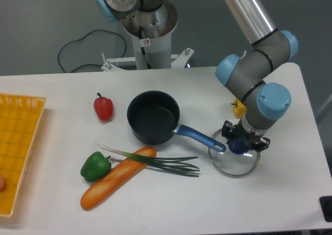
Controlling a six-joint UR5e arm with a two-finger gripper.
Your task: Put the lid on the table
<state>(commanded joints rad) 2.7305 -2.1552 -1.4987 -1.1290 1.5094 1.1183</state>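
Gripper [240,144] fingertips hidden behind own body, closure on lid [234,161] knob not clear. Yellow object [238,108] mostly hidden behind arm. Yellow tray [15,152] cut by left edge. Dark thing [327,208] cut at right edge.
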